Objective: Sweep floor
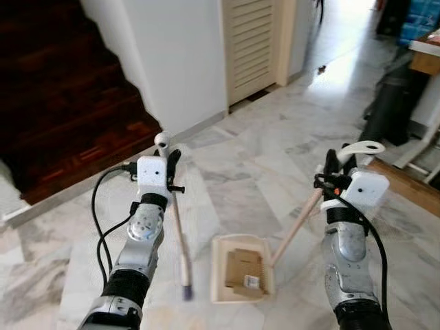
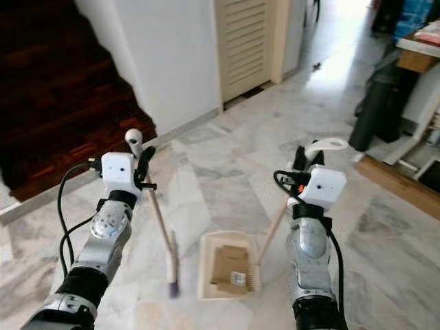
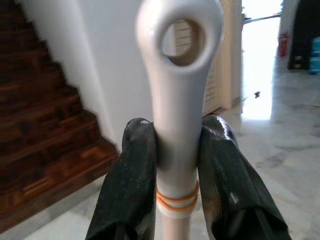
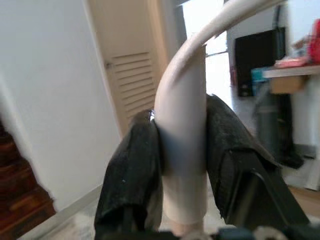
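My left gripper is clamped tight on the broom, both fingers squeezing the white handle just under its hanging hole. The stick runs down from there to the marble floor, and the bristle end sits on the tiles just beside the left side of the dustpan.

My right gripper is closed on the curved top of the dustpan handle, fingers pinching it from both sides. That handle slopes down and in toward the pan, which rests flat on the floor between my 2 arms.

Good news in the pan: a flat piece of cardboard with a small label lies inside it, well within the rim. So as I judge it, 1 piece of litter is collected. The tiles around the pan look bare from here, though a small dark speck lies far off near the bright doorway, and I can't tell what it is.

What's left, I reckon: check the floor toward the staircase and the louvred door for more bits, then carry the pan level so the cardboard stays in, and empty it.
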### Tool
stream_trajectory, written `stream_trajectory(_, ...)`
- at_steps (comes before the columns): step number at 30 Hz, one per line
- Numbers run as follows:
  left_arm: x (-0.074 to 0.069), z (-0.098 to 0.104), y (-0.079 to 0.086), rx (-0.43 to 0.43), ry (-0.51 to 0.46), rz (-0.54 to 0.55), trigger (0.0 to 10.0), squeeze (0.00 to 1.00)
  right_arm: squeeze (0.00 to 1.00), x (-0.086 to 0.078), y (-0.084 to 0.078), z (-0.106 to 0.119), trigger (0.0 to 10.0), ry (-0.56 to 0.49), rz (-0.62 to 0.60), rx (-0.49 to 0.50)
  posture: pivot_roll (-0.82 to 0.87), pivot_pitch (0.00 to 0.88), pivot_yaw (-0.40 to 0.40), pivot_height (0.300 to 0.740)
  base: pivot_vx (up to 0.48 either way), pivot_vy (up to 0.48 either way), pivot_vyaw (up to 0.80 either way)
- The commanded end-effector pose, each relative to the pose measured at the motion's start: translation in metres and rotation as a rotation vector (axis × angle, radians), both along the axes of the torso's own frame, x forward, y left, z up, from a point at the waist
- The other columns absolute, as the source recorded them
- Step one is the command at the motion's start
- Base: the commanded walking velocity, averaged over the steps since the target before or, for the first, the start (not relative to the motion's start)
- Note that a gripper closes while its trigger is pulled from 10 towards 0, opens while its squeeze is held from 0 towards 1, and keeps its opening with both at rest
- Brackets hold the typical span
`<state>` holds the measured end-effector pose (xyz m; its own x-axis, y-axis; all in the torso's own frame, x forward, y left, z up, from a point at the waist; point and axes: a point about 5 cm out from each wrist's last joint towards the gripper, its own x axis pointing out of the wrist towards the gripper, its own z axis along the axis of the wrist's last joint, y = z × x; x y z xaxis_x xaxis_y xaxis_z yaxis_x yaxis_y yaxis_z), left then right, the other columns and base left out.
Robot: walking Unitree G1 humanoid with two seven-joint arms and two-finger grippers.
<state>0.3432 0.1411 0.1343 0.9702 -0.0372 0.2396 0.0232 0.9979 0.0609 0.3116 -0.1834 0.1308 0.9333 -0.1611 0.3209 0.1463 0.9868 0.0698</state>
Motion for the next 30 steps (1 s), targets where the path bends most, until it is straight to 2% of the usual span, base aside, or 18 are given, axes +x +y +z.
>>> stream_trajectory(1, 0.0020, 0.0065, 0.0050, 0.009, -0.026, 0.012, 10.0, 0.00, 0.00, 0.0035, 0.0082, 0.0150, 10.0, -0.069, 0.025, 0.012, -0.18, 0.000, 0.110, 0.740, 0.000, 0.304, 0.00)
stream_trajectory(30, -0.0003, 0.0015, 0.0003, 0.005, -0.014, -0.008, 10.0, 0.00, 0.00, 0.0024, 0.0058, 0.0142, 10.0, -0.064, 0.023, -0.007, -0.19, 0.000, 0.102, 0.740, 0.000, 0.304, 0.00)
